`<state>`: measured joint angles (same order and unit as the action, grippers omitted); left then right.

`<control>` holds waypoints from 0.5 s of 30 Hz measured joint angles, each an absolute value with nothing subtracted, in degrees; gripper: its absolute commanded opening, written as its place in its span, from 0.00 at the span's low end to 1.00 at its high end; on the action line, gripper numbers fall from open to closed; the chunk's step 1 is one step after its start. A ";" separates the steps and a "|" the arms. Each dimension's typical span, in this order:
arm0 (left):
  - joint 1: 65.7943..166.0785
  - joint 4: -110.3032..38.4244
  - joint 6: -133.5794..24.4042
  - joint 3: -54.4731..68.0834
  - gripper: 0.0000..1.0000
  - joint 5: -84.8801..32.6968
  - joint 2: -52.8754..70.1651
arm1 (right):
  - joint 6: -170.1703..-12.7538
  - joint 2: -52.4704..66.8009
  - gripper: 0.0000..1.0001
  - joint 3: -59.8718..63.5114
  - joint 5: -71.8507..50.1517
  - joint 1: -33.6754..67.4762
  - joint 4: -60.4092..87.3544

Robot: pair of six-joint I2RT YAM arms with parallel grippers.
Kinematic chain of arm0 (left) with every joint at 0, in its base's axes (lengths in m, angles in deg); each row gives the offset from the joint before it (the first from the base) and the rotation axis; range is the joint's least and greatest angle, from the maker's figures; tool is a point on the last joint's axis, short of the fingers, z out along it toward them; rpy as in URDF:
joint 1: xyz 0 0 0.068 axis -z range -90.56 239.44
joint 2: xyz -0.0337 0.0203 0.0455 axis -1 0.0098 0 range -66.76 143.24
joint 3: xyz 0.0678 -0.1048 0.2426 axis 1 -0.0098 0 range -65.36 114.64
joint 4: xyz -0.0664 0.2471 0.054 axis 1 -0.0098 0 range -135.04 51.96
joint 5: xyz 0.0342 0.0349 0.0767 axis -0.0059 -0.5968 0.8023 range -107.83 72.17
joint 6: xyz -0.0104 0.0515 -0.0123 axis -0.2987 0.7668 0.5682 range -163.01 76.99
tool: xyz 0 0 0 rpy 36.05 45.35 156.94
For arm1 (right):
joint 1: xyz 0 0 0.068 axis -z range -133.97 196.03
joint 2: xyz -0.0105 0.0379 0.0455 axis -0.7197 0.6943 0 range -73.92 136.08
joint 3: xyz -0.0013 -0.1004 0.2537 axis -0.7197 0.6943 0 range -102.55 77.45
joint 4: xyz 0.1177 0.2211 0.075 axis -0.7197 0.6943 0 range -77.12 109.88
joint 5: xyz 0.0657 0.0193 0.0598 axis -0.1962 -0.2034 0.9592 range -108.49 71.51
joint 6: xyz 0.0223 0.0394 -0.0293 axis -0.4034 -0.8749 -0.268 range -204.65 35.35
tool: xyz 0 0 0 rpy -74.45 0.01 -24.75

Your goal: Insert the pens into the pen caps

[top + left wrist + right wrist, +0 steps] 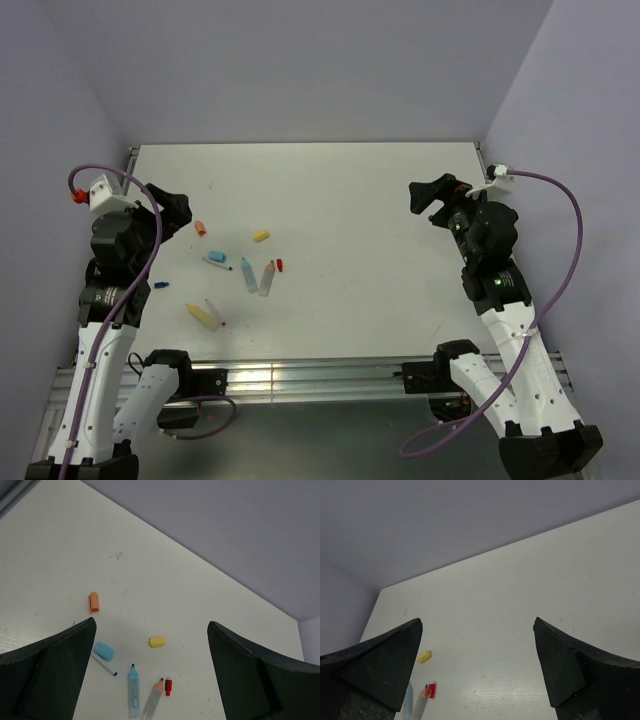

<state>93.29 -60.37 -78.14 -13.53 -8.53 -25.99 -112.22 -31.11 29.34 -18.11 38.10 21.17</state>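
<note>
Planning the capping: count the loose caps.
5: orange cap back left, yellow cap to its right, light-blue cap beside the blue-tipped pen, red cap by the orange marker, dark-blue cap leftmost.

Three stubby markers [248,275], two thin white pens [217,265], three stubby caps [261,236] and two tiny caps [279,265].

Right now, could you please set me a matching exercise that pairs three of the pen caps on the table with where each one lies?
Things:
1. red cap
2. light-blue cap
3. dark-blue cap

Places:
A. next to the thin dark-blue-tipped pen
B. alone, farthest left in the top view
C. beside the tip of the orange marker

Pairs: 1-C, 2-A, 3-B
</note>
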 measured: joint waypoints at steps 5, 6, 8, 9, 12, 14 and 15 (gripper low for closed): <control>93.10 -60.37 -78.12 -13.51 0.99 -8.97 -25.99 | -112.24 -31.85 1.00 29.38 -18.13 38.08 21.22; 93.08 -60.37 -78.14 -13.53 0.99 -9.01 -25.99 | -112.24 -32.09 1.00 29.38 -18.13 38.08 21.22; 92.97 -60.37 -78.12 -13.53 0.99 -9.03 -25.99 | -112.24 -32.27 1.00 29.38 -18.13 38.10 21.22; 92.88 -60.37 -78.14 -13.53 0.99 -9.05 -25.99 | -112.24 -32.27 1.00 29.38 -18.13 38.10 21.22; 92.81 -60.37 -78.12 -13.53 0.98 -9.10 -25.75 | -112.24 -31.96 1.00 29.38 -18.13 38.10 21.41; 92.75 -60.37 -78.12 -13.53 0.97 -9.19 -25.40 | -112.24 -31.74 1.00 29.38 -18.13 38.08 21.54; 92.73 -60.37 -78.12 -13.53 0.97 -9.21 -25.27 | -112.22 -31.57 1.00 29.38 -18.13 38.10 21.57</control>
